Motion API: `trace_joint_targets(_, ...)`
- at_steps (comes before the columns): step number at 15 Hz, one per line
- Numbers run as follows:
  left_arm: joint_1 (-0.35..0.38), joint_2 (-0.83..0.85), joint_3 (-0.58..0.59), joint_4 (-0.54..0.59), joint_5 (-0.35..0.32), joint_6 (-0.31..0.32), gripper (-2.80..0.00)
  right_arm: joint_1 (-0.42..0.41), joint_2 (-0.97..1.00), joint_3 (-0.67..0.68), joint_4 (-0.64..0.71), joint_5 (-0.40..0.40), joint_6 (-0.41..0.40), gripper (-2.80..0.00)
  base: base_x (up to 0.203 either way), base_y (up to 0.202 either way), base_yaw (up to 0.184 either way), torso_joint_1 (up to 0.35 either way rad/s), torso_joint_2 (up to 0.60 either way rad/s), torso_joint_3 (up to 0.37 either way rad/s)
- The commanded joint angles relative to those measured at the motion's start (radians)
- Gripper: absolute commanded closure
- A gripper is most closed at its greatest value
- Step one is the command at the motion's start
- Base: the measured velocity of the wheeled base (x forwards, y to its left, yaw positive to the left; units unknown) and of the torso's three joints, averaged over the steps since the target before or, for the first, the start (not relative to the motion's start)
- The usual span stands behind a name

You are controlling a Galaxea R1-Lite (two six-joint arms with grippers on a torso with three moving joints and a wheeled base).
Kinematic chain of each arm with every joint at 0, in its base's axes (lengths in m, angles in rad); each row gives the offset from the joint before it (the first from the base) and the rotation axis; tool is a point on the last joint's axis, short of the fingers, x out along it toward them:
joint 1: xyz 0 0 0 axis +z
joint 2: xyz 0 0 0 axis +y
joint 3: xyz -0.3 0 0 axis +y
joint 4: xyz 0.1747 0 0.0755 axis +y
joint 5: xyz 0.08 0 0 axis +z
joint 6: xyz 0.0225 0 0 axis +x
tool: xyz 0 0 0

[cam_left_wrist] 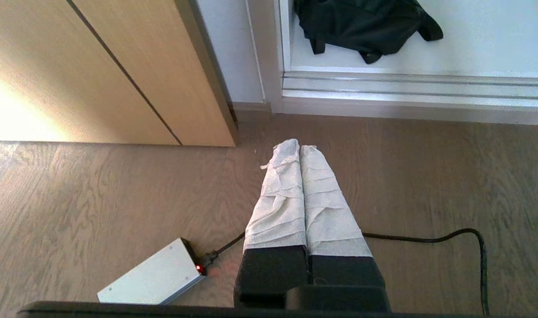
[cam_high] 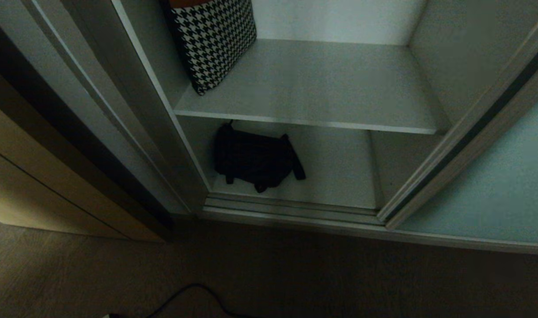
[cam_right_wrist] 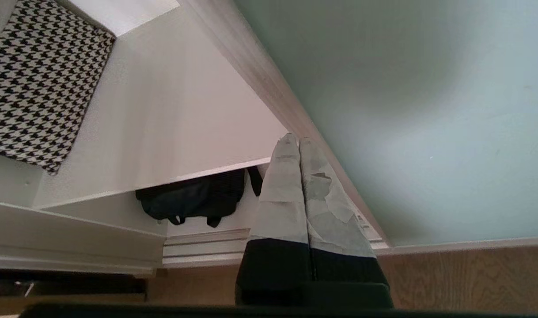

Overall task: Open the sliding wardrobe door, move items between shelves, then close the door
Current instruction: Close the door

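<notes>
R pincer (cam_right_wrist: 299, 142), tips pressed together and holding nothing, sits right by the frame edge of the sliding wardrobe door (cam_right_wrist: 406, 110), door already slid open. Black bag (cam_right_wrist: 191, 198) lies beyond and below the tips on the lower shelf (cam_right_wrist: 233, 221), long axis running across the opening; houndstooth cloth (cam_right_wrist: 35, 88) is on the upper shelf (cam_right_wrist: 163, 123). L pincer (cam_left_wrist: 300, 148), also together, hangs over the floor, but R looks nearer.

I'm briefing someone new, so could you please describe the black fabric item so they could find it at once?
Look inside the open wardrobe, left of the frosted sliding wardrobe door. Below the upper shelf, on the bottom board, lies a crumpled black fabric item with dangling straps. Unlike the houndstooth cloth above, it is plain black.
</notes>
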Motion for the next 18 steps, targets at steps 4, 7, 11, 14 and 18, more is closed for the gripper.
trace_joint_targets(4, 0.0, 0.002, 0.0, 0.0, 0.0, 0.001, 0.0, 0.002, 0.031, -0.002, -0.023, 0.001, 0.003, 0.0, 0.0, 0.0, 0.0, 0.0, 0.0, 0.0)
trace_joint_targets(7, 0.0, 0.002, 0.0, 0.0, 0.0, 0.001, 0.0, 0.002, 0.04, 0.0, -0.029, 0.001, 0.001, 0.0, 0.0, 0.0, 0.0, 0.0, 0.0, 0.0)
trace_joint_targets(11, 0.0, 0.002, 0.0, 0.0, 0.0, 0.001, 0.0, 0.028, 0.045, 0.002, -0.037, 0.003, -0.001, 0.0, 0.0, 0.0, 0.0, 0.0, 0.0, 0.0)
trace_joint_targets(14, 0.0, 0.002, 0.0, 0.0, 0.0, 0.001, 0.0, 0.082, 0.032, 0.005, -0.037, 0.001, -0.005, 0.0, 0.0, 0.0, 0.0, 0.0, 0.0, 0.0)
trace_joint_targets(18, 0.0, 0.002, 0.0, 0.0, 0.0, 0.001, 0.0, 0.13, 0.002, 0.029, -0.036, -0.002, -0.057, 0.0, 0.0, 0.0, 0.0, 0.0, 0.0, 0.0)
